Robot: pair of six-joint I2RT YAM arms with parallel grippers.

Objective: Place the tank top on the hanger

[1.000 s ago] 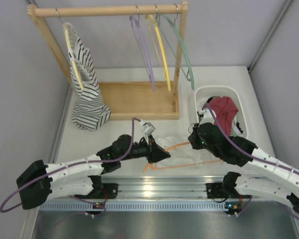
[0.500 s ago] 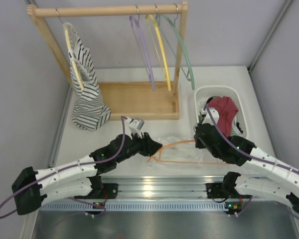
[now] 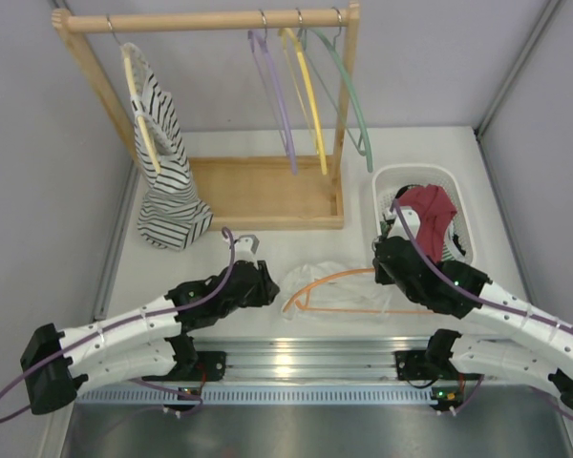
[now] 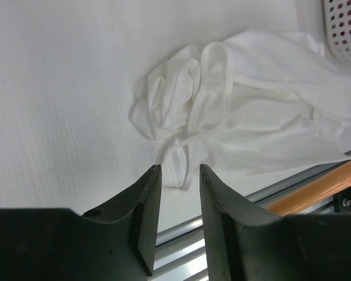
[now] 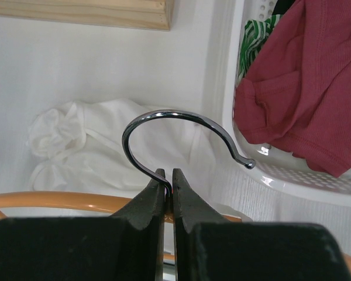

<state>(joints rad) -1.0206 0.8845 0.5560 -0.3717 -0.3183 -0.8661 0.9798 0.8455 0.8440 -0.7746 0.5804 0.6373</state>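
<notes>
Near the front edge of the surface [image 4: 58,88], the tank top [image 4: 263,111] lies crumpled, touching the hanger [image 5: 58,201], whose wire hook [image 5: 175,114] the right pincer [image 5: 168,175] pinches tight. The left pincer [image 4: 179,172] hovers spread and empty, just short of a strap loop [image 4: 175,161]. It is best to pinch one strap layer only, then draw it over the hanger's arm.

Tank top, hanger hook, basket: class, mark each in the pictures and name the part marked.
Tank top [image 4: 245,111]: left wrist view, crumpled middle fabric.
Hanger hook [image 5: 169,114]: right wrist view, top of the metal curve.
Basket [image 3: 415,170]: top view, far rim.
</notes>
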